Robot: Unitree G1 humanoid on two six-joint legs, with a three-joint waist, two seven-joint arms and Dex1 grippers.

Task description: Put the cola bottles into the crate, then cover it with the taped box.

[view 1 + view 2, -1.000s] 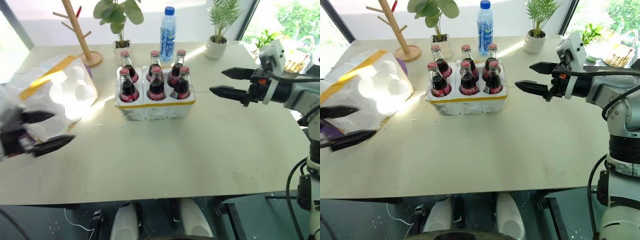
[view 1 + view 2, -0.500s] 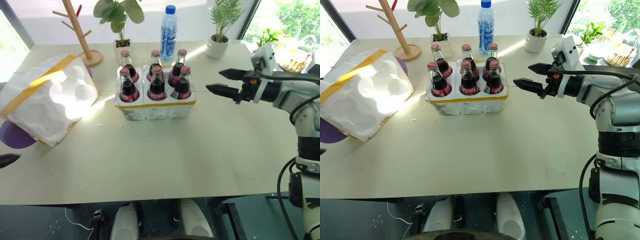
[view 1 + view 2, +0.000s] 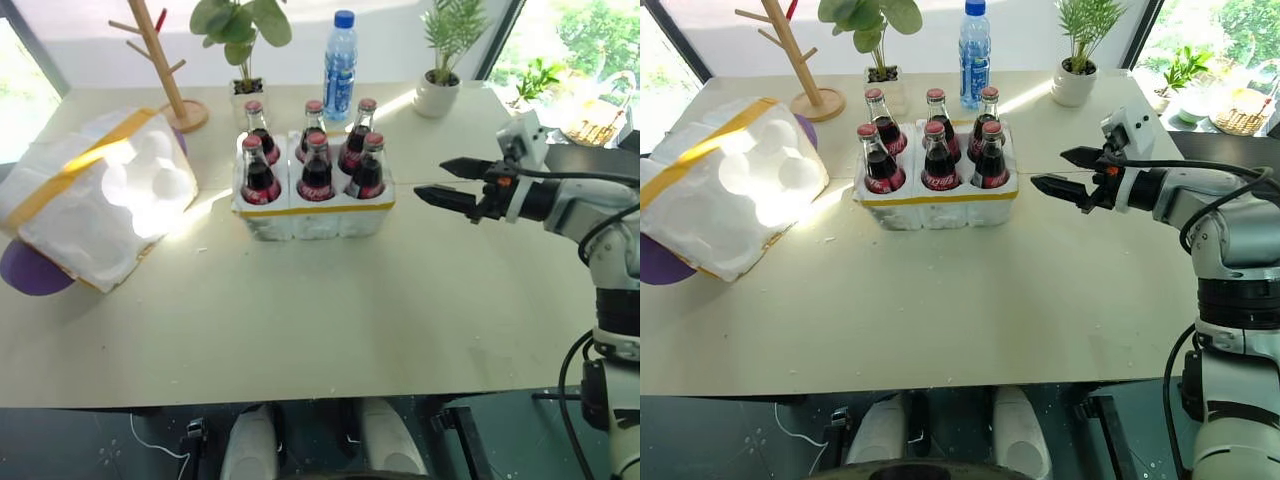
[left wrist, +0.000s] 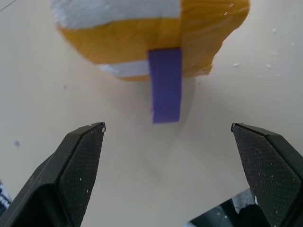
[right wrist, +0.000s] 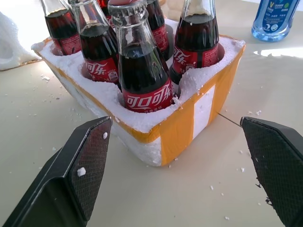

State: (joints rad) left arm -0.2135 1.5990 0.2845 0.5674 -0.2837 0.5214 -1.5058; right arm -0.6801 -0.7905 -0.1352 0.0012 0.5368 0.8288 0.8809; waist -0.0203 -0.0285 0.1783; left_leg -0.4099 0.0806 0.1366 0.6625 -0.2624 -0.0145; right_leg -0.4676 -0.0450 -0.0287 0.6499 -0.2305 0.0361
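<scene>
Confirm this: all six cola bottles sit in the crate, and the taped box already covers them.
Wrong on the cover. The six cola bottles do sit in the crate, but the taped box lies tipped on the table to the crate's left, apart from it, as the right eye view shows.

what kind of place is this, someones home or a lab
Probably a bright office or lab corner set up for a demo, not a home: a plain pale table by big windows, small potted plants along the far edge, and a foam crate of cola bottles laid out.
</scene>
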